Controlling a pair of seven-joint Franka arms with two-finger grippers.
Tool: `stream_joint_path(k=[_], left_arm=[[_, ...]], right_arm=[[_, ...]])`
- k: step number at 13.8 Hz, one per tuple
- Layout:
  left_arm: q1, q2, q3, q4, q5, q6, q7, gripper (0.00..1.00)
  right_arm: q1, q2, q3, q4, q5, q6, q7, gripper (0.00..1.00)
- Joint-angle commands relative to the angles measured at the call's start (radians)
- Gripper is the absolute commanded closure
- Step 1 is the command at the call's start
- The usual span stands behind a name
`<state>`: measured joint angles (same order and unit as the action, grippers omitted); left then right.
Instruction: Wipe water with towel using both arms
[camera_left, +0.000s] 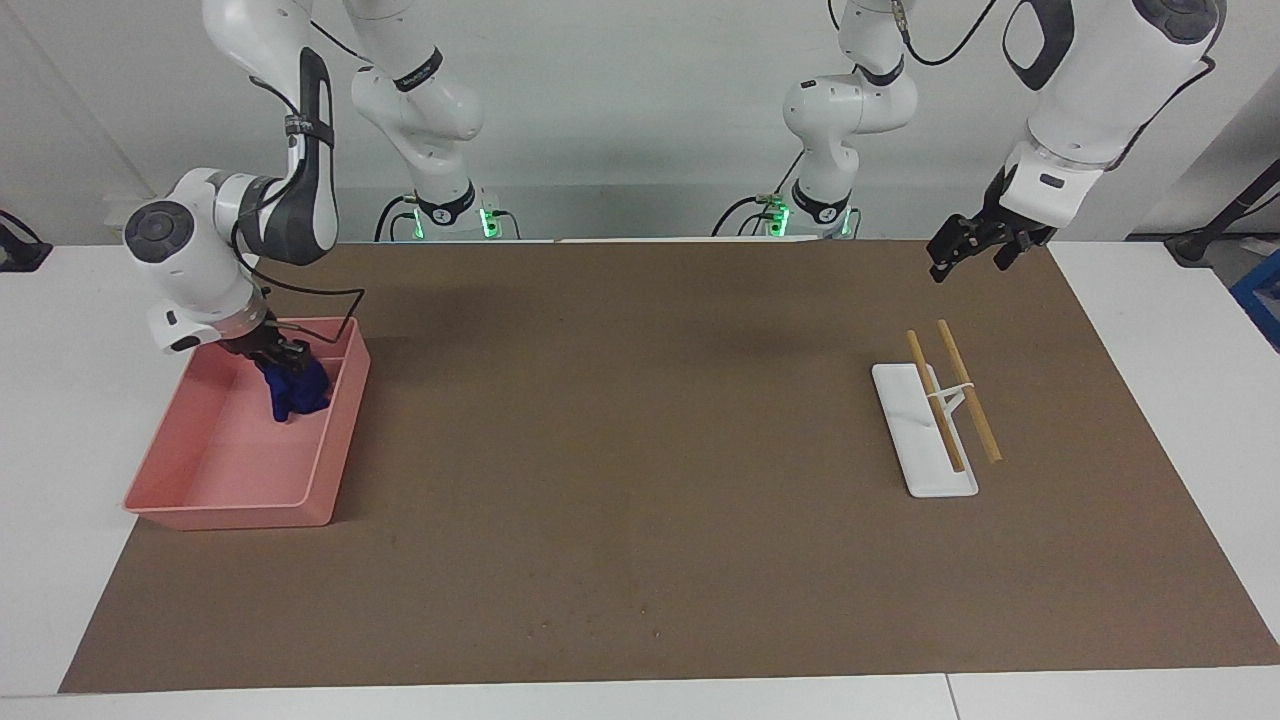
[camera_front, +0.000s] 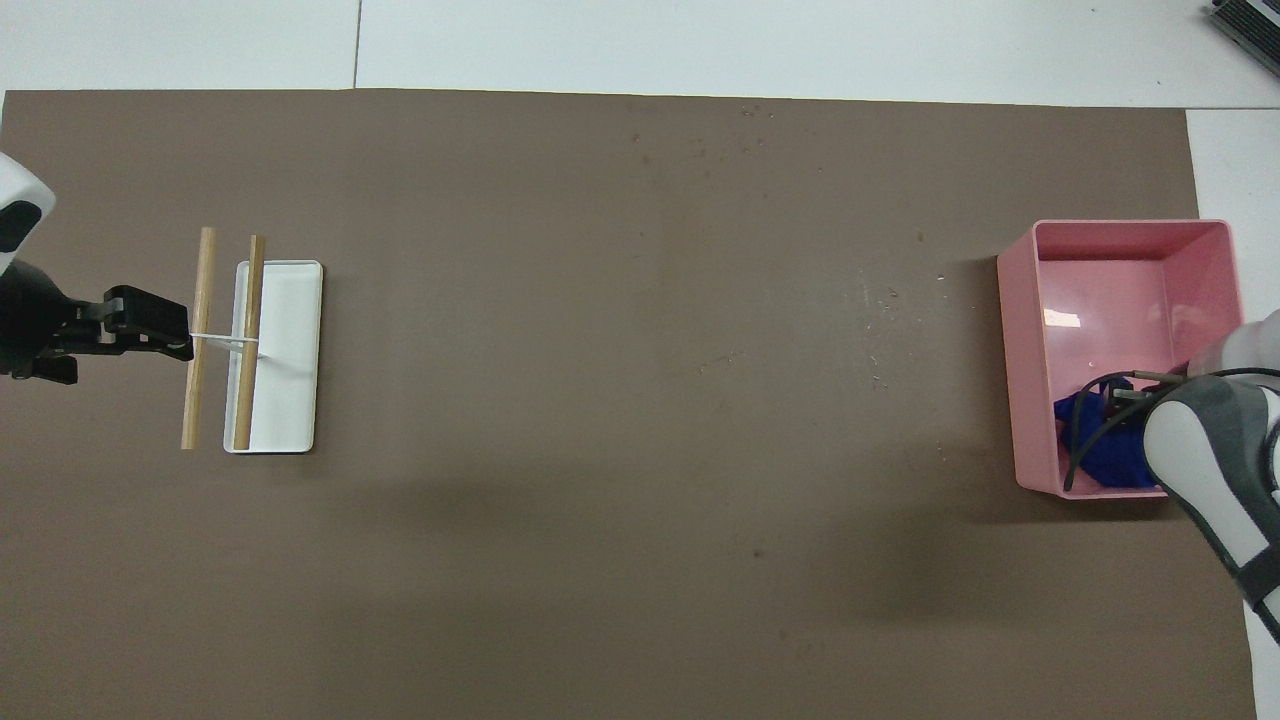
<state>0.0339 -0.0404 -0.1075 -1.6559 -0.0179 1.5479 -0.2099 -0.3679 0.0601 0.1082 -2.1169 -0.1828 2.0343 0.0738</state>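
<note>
two arms share this desk (camera_left: 640, 620), and only one is busy. the right end effector (camera_left: 285, 362) is down inside the pink bin (camera_left: 225, 500) at the right arm's end of the desk, right on the blue towel (camera_left: 293, 392), which sits bunched in the part of the bin nearer the robots. i cannot tell whether its fingers grip the cloth or have let it go; the towel hangs in a gathered clump under them, close to the bin floor. judging from that, the towel is being put away in the bin, which reads as the place for a used cloth.

the left end effector (camera_left: 966, 250) waits in the air over the brown mat (camera_left: 640, 450) near the left arm's end, just on the outer side of the white rack (camera_left: 922, 435), its jaws spread wide and empty. the rack carries two wooden sticks (camera_left: 950, 392) laid side by side, bare of any cloth, so it looks like the towel's hanging spot.

the mat covers most of the white desk. a few pale specks (camera_front: 880, 310) and faint marks lie on it between the bin and the middle; no clear wet smear shows, so the wiping seems done. a plain light wall stands at the robots' end.
</note>
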Motion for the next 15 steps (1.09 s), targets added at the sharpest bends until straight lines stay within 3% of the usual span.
stream_joint_path(k=[1, 5, 10, 13, 15], left_arm=[[-0.003, -0.015, 0.002, -0.022, 0.021, 0.017, 0.009, 0.0], [-0.003, -0.016, 0.002, -0.024, 0.021, 0.018, 0.009, 0.0], [-0.005, -0.016, 0.003, -0.025, 0.021, 0.015, 0.009, 0.0], [-0.002, -0.016, 0.003, -0.028, 0.021, 0.009, 0.009, 0.0], [-0.008, -0.007, 0.005, -0.001, 0.022, -0.006, 0.007, 0.0]], right_arm=[[0.0, -0.084, 0.037, 0.032, 0.003, -0.091, -0.002, 0.0], [0.003, -0.16, 0.125, 0.098, 0.155, -0.118, 0.055, 0.0], [0.015, -0.105, 0.298, 0.337, 0.174, -0.258, 0.19, 0.0], [0.049, -0.045, 0.298, 0.481, 0.157, -0.327, 0.23, 0.0], [0.052, -0.045, 0.298, 0.512, 0.152, -0.335, 0.228, 0.0]])
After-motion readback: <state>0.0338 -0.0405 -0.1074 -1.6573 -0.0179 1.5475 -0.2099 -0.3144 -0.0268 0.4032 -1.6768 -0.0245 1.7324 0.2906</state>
